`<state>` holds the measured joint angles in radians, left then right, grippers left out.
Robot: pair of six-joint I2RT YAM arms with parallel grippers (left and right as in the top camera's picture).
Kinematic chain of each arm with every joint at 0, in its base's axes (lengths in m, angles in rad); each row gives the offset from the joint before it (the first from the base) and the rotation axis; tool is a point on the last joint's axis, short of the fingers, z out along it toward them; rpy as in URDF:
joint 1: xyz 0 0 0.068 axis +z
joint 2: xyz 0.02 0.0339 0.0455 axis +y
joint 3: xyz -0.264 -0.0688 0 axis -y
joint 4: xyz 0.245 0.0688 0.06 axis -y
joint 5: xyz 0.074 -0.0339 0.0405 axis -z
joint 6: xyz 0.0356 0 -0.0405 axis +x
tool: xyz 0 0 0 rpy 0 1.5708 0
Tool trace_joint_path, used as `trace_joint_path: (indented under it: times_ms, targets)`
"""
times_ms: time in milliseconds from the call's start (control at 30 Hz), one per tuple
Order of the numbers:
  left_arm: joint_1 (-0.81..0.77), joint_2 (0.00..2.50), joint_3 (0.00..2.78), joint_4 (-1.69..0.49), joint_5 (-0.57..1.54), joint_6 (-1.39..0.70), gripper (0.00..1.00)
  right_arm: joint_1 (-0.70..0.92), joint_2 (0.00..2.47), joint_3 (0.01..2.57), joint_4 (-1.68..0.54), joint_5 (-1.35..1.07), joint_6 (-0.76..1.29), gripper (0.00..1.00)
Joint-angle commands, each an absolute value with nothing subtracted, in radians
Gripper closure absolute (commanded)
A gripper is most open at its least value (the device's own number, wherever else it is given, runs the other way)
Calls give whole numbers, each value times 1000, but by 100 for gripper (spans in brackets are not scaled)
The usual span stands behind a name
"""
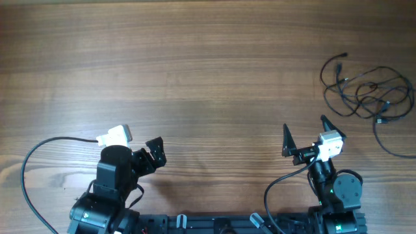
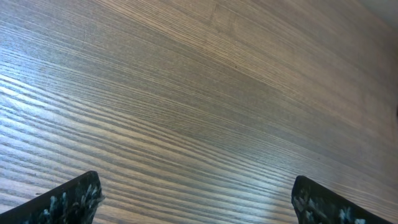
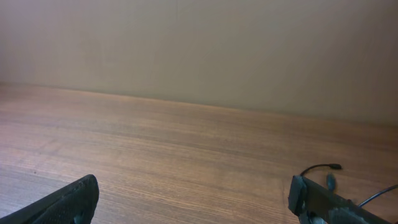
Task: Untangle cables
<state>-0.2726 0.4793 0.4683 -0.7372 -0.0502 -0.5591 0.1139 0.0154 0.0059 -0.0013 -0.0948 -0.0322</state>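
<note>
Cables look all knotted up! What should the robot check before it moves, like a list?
1. Cables found: ok, a tangled bundle at the table's right side.
2. Right gripper open and empty: ok.
3. Left gripper open and empty: ok.
4. Right gripper nearer the cables: ok.
5. Whole bundle in view: not ok, one strand runs off the overhead picture.
6. Where the cords knot: cannot tell, too thin.

Both arms tucked low; left claw [image 1: 156, 151] and right claw [image 1: 303, 123] spread wide, holding nothing
</note>
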Motion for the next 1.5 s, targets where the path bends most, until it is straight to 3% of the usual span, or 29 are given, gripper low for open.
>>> trace_joint_path:
  times_ms: [0, 1467]
  targets:
    - [-276, 476, 461, -735, -45, -562, 0, 110, 4, 5, 2, -78, -50, 0]
    - [-276, 476, 461, -735, -45, -562, 0, 44, 4, 5, 2, -78, -50, 0]
